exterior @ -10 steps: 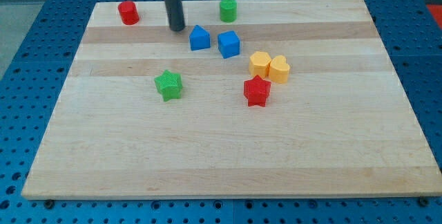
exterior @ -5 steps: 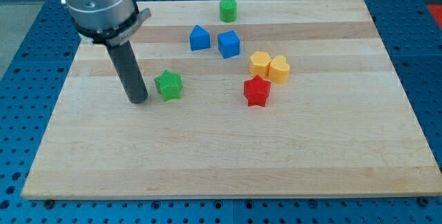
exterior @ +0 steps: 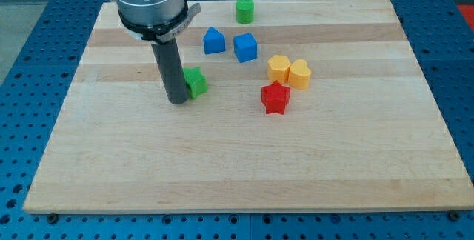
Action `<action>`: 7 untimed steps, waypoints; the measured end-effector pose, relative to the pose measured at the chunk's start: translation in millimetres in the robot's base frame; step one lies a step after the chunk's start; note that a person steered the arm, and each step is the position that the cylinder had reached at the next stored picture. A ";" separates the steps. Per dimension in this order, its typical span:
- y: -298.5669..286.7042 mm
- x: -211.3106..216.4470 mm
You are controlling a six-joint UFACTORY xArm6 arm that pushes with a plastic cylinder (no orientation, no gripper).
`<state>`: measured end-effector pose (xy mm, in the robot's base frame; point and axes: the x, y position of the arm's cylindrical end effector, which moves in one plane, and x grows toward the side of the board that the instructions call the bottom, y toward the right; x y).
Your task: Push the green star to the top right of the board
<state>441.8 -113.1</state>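
Observation:
The green star (exterior: 196,81) lies on the wooden board (exterior: 244,166), left of the middle. My tip (exterior: 178,101) stands on the board right against the star's left side, and the rod hides part of the star. The arm's body rises over the board's top left.
A green cylinder (exterior: 244,10) stands near the top edge. A blue house-shaped block (exterior: 214,40) and a blue cube (exterior: 245,47) lie above right of the star. Two yellow blocks (exterior: 289,71) and a red star (exterior: 275,97) lie to its right.
My tip swept across to the star's left, then moved right into it. The green star has shifted a little to the right and up. The arm now hides the red cylinder.

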 end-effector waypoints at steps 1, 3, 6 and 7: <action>0.7 -17.1; 25.4 -41.0; 22.6 -68.5; 38.4 -68.4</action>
<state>373.4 -74.7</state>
